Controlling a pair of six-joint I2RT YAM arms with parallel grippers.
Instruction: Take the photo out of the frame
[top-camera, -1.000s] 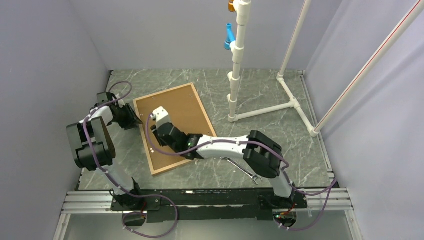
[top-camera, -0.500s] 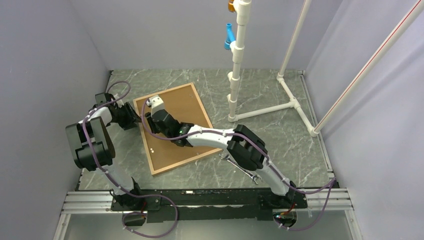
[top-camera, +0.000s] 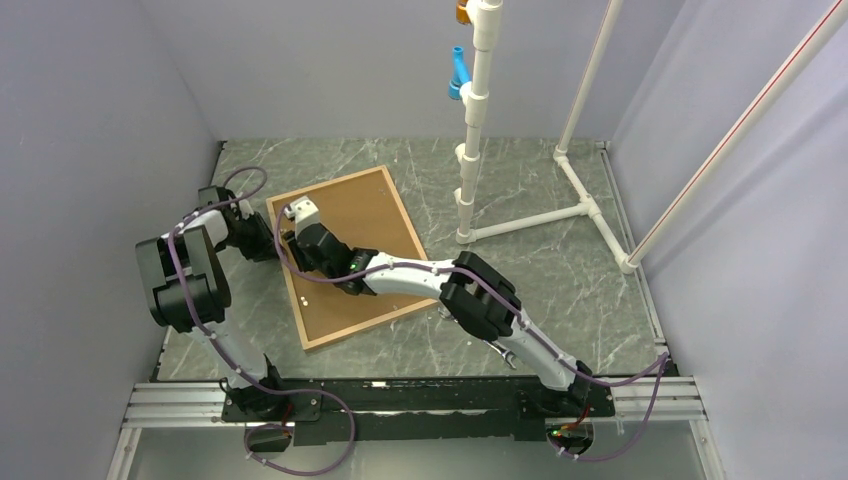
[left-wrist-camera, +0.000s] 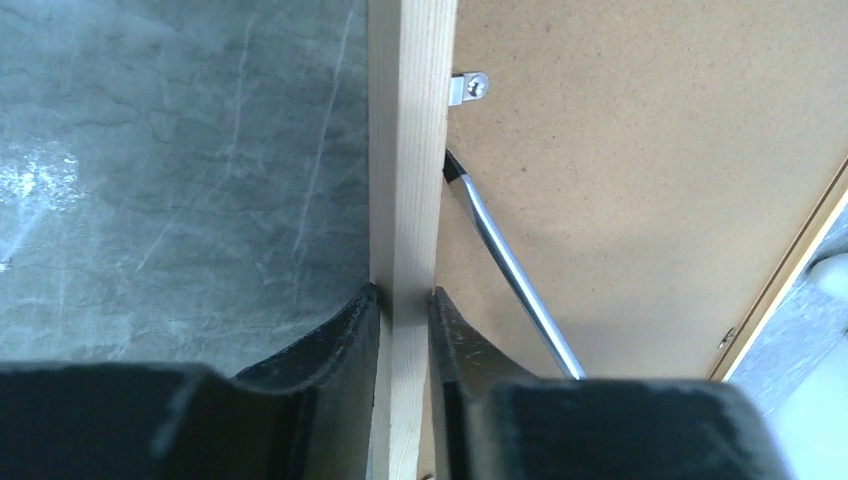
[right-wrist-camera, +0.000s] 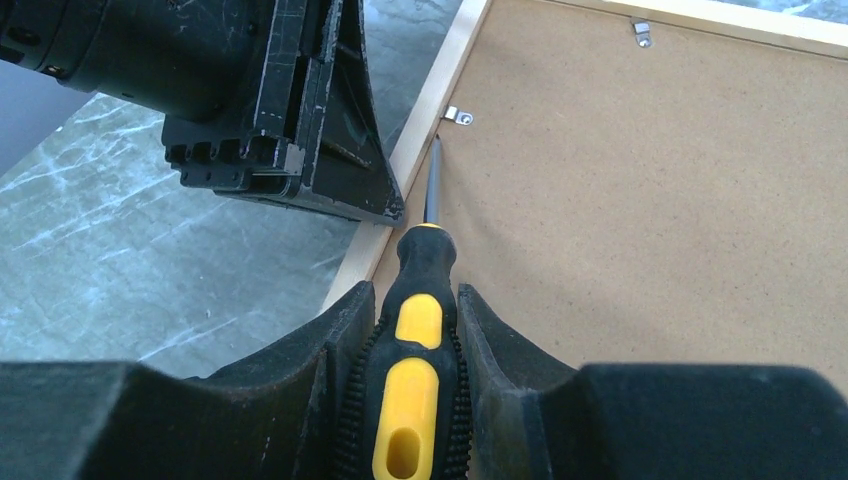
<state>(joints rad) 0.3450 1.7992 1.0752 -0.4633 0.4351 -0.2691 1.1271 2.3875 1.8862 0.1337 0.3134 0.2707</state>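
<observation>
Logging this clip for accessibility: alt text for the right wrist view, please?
The right gripper holds a yellow-and-black screwdriver, its tip at the edge of the backing board beside the frame, near a metal clip. The left gripper clamps the frame just beyond.
</observation>
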